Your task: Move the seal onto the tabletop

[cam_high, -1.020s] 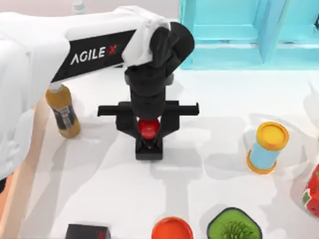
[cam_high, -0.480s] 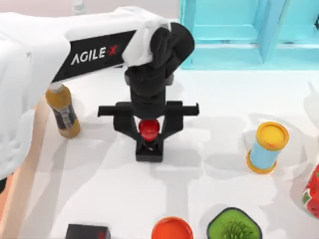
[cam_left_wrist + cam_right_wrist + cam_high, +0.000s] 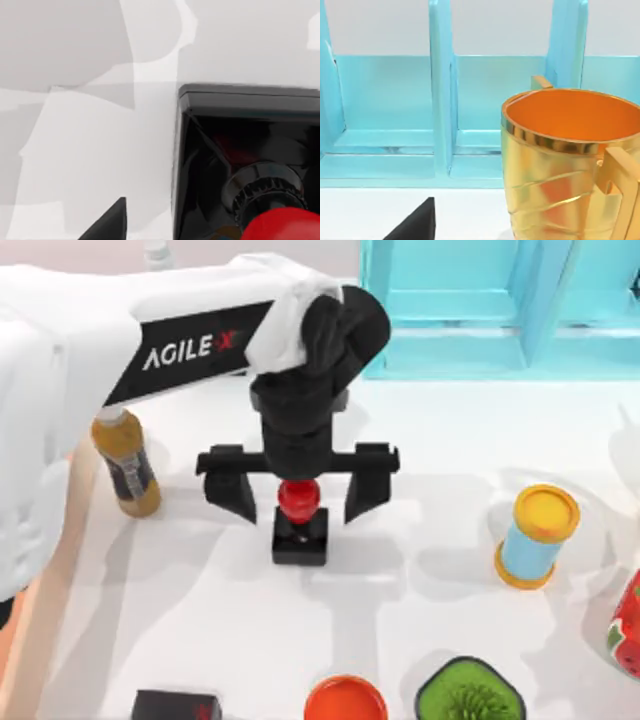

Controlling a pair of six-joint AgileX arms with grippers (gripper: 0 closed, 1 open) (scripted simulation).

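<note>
Top view: left end effector (image 3: 297, 496) with fingers spread wide either side of the seal (image 3: 299, 522), which stands upright on the white surface (image 3: 200, 600).
Release looks done; the next move calls for lifting straight up without brushing the red knob.

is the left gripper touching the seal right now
Apart. In the top view the left gripper has both fingers spread wide, with white tabletop visible between each and the seal.
</note>
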